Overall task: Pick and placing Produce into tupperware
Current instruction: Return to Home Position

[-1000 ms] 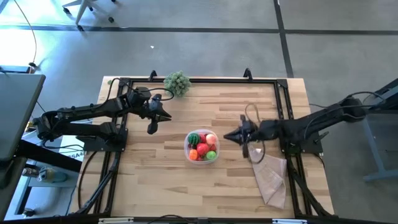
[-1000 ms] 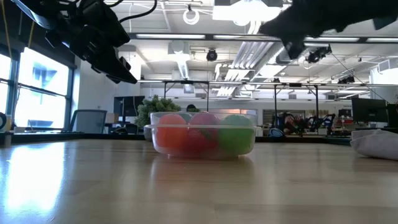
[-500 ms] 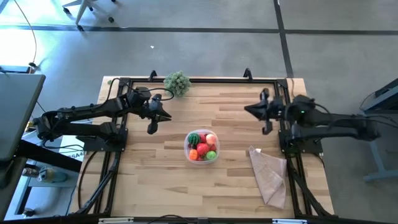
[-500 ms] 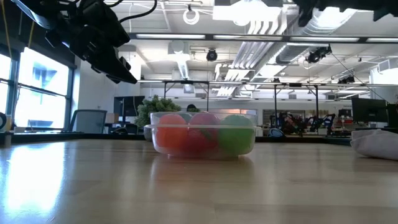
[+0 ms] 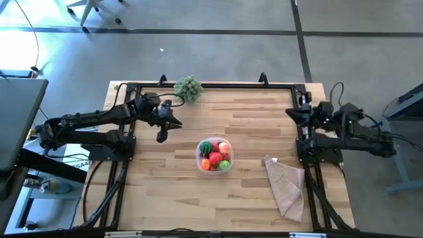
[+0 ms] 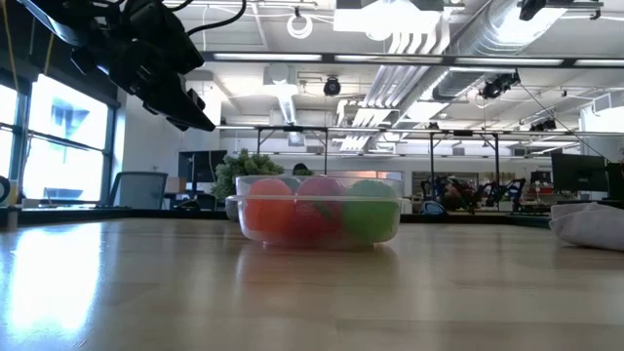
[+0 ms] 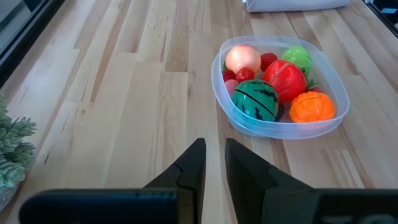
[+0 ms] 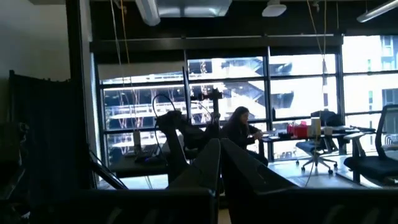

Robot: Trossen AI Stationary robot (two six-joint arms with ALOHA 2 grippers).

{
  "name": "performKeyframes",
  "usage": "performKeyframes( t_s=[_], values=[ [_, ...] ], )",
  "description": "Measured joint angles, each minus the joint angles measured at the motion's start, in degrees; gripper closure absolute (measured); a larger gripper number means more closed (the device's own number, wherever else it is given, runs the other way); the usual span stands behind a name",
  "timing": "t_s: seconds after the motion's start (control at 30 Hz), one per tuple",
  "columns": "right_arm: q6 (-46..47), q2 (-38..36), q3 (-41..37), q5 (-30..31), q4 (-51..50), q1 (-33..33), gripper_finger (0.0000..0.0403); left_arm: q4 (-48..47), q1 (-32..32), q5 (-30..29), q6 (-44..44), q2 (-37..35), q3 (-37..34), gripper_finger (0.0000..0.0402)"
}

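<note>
Retreating from mid-tabletop, the right gripper point(image 5: 291, 112) reached the tabletop's point(image 5: 251, 192) right edge, fingers clenched, apparently empty. Left gripper point(image 5: 162, 137) hovered clenched, near the produce-filled tupperware point(image 5: 214, 157).

the left arm reaches in from the table's left edge, bent at the elbow, its left gripper point(image 5: 160, 137) raised above the wood with both fingers point(image 7: 194, 163) pressed together. the right arm is folded back at the table's right edge, and its right gripper point(image 5: 291, 112) is closed too, pointing inward.

Striped green produce point(image 7: 255, 103), clear tupperware point(image 7: 233, 118), tan cloth point(image 5: 285, 188)
</note>
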Motion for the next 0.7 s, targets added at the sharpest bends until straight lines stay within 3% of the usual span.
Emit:
performKeyframes(
  t_s=[0.7],
  values=[
    [-0.5, -13.9, -0.3, 1.5, -6.5, 0.0, 0.0399, 0.0, 0.0, 0.0, 0.0, 0.0, 0.0, 0.0350]
  ],
)
